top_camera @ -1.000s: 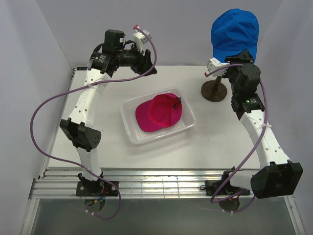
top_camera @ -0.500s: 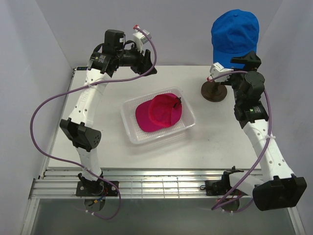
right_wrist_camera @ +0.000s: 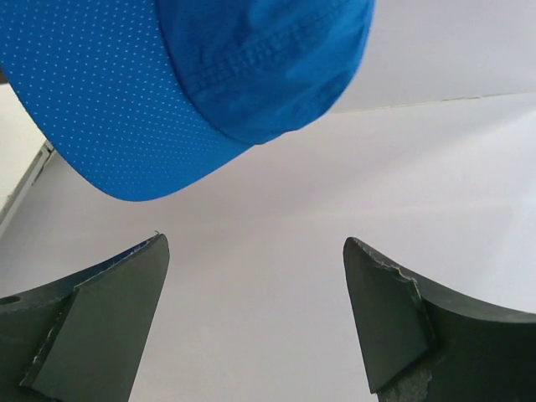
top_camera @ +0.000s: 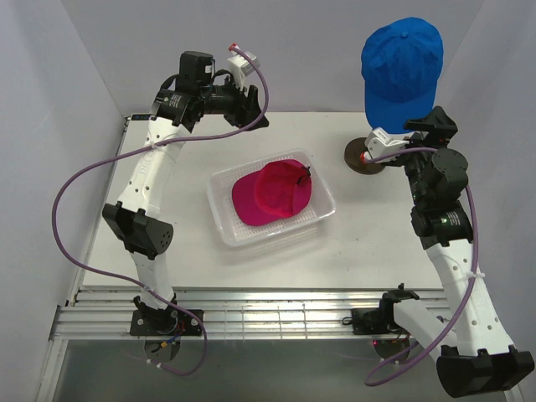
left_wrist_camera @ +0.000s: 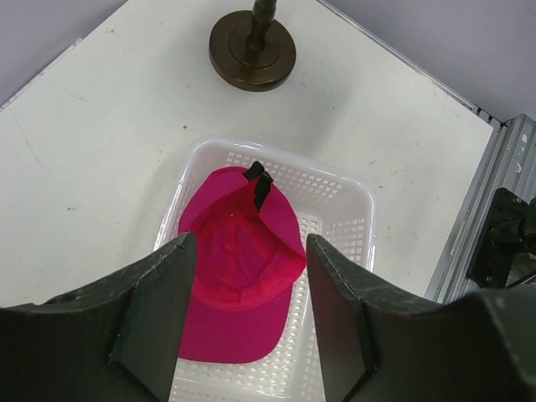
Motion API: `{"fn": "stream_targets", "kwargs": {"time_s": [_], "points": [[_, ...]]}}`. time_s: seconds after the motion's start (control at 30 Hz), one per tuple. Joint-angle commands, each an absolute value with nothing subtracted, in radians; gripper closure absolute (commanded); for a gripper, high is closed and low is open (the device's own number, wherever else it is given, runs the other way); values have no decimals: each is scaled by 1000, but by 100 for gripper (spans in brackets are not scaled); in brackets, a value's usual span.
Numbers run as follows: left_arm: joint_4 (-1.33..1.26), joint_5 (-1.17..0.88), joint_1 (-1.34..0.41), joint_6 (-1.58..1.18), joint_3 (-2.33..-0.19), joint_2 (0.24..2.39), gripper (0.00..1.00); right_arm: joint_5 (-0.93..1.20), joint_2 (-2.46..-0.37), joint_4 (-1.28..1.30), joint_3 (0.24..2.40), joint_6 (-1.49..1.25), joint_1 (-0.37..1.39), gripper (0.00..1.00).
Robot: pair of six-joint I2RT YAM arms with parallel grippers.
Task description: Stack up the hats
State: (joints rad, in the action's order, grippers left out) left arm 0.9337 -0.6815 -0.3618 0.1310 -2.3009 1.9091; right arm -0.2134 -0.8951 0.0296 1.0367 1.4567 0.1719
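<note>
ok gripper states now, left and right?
Left gripper: jaws open, empty, apart from the magenta cap.
Right gripper: jaws open, empty, near the brim of the blue cap.

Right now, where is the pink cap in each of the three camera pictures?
Top external: magenta-red cap lies in the clear tray, mid-table.
Left wrist: lower centre, in the same tray.
Right wrist: not in it.
Shared landmark: the brown stand base, in top external and left wrist.
</note>
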Motion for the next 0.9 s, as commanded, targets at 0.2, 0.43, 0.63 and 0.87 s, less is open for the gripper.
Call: {"fn": "stream_targets", "kwargs": {"time_s": [0.2, 0.43, 0.63, 0.87], "points": [[920, -716, -356, 124, -2289, 1856, 34, -97, -877, 83, 1186, 1064, 206, 10], [910, -727, -357, 107, -2280, 1850, 35, -242, -1190, 224, 1688, 427, 206, 14], [905, -698, -356, 126, -2221, 1827, 35, -454, -1348, 284, 1804, 264, 206, 17], [894, -658, -354, 133, -2161, 1813, 34, -509, -1413, 298, 1827, 252, 202, 16]]}}
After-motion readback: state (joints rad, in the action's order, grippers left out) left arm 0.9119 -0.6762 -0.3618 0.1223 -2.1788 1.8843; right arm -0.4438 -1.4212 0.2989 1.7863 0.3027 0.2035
